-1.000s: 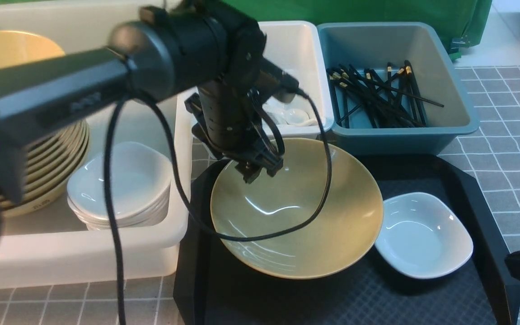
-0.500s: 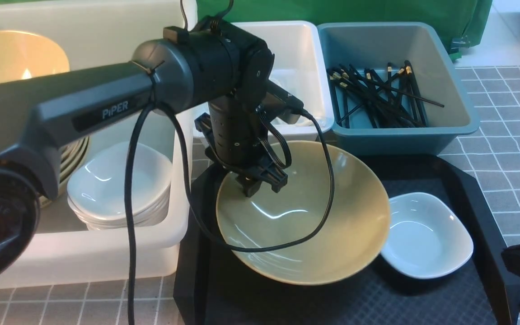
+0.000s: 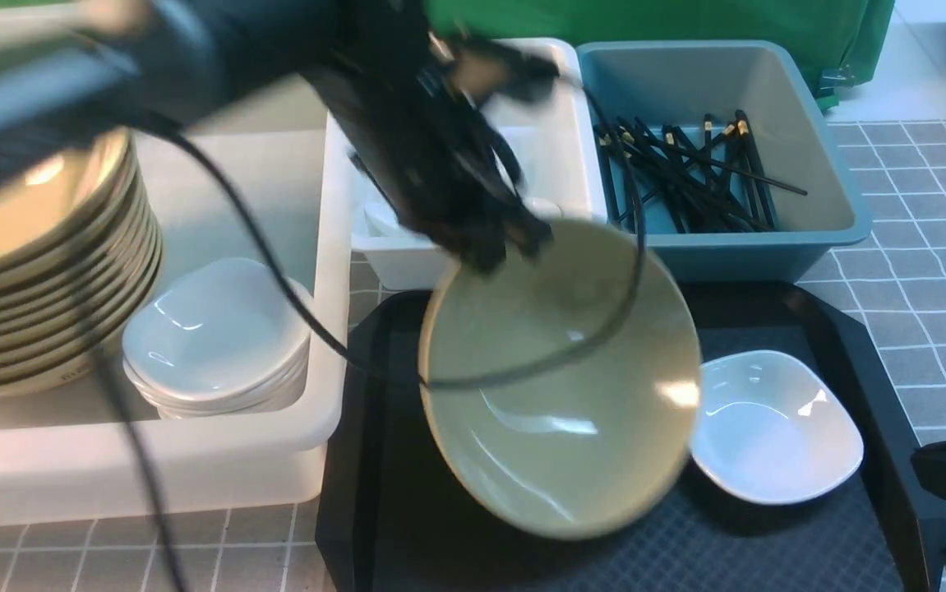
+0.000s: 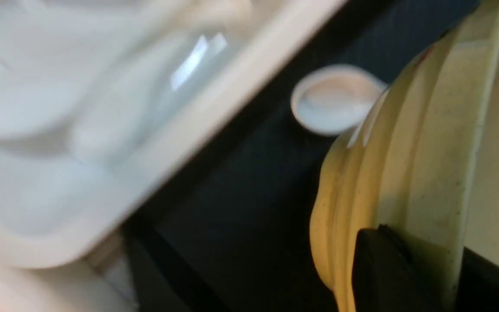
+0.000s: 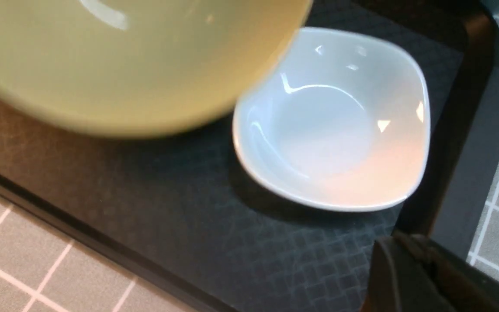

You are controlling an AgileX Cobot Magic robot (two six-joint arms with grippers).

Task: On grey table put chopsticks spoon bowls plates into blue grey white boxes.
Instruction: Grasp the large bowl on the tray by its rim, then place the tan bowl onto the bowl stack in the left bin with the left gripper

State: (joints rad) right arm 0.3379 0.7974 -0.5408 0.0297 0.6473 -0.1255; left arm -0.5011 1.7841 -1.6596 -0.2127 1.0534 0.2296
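my left claw (image 3: 493,247) just clamped the bowl (image 3: 571,411) by its far rim and tipped it up; reckon the left tub (image 3: 152,485) is next.

From the robot's own side we look forward and down across the black tray (image 3: 768,559). Our left wrist camera sits hard against the tan bowl (image 4: 427,151). The right one looks closely down on the white dish (image 5: 331,121). All three views share these.
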